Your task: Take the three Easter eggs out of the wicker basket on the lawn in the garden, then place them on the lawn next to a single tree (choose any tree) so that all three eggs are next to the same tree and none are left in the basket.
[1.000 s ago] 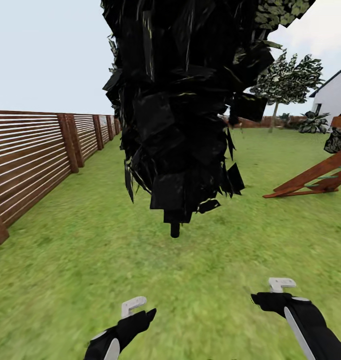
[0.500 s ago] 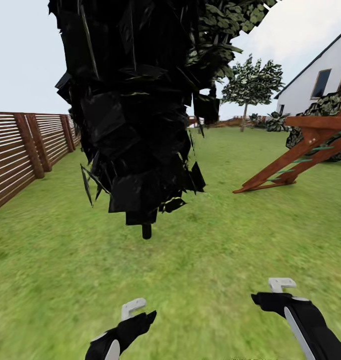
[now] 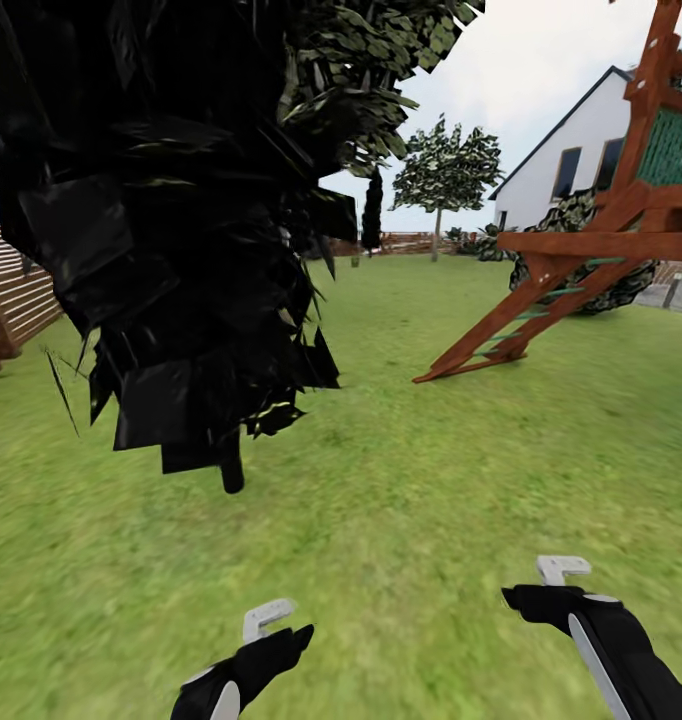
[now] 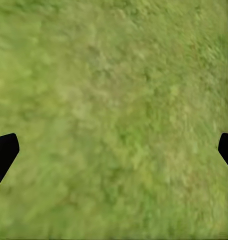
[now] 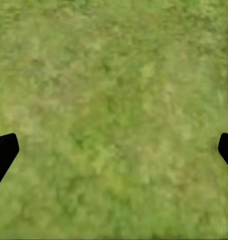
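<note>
The lawn (image 3: 411, 500) spreads under both arms. A dark narrow tree (image 3: 171, 250) stands ahead, left of the wooden climbing frame (image 3: 581, 250). Left pincer (image 3: 266, 620) and right pincer (image 3: 563, 568) hover spread wide, empty, above grass.

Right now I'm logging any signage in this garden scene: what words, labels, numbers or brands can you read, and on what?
None: no readable text in these pictures.
The house, the wooden climbing frame and the fence carry no lettering.
The left gripper and right gripper show no markings.
</note>
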Available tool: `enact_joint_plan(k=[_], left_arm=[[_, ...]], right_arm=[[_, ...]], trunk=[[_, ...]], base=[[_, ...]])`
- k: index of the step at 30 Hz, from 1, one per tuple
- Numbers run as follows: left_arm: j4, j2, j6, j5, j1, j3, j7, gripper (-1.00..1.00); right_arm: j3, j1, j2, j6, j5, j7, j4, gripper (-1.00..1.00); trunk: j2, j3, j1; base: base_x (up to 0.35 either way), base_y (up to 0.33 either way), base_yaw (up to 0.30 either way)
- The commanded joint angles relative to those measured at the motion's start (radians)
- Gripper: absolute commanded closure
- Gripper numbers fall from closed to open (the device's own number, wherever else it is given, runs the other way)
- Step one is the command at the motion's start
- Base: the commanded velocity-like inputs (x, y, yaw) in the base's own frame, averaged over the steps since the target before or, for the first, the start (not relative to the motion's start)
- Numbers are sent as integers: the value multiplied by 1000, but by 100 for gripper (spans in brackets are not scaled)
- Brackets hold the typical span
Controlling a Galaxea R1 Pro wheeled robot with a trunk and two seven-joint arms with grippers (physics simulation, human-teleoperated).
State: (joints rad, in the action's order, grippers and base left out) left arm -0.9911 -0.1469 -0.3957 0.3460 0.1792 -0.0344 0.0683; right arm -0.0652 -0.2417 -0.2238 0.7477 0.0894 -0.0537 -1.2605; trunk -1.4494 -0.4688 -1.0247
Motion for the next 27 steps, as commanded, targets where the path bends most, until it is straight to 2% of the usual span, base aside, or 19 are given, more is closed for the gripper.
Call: enact_joint_plan(k=[1, 27], left_arm=[[-1, 0, -6, 5, 0, 1, 1, -100], [27, 0, -6, 4, 5, 2, 8, -100]], right_arm=[[-1, -1, 0, 4, 8, 0, 0, -100], [-1, -1, -2, 4, 12, 0, -5, -100]], trunk=[[-1, -1, 0], [-1, -1, 0]], base=[[191, -299, -268], [251, -240, -268]])
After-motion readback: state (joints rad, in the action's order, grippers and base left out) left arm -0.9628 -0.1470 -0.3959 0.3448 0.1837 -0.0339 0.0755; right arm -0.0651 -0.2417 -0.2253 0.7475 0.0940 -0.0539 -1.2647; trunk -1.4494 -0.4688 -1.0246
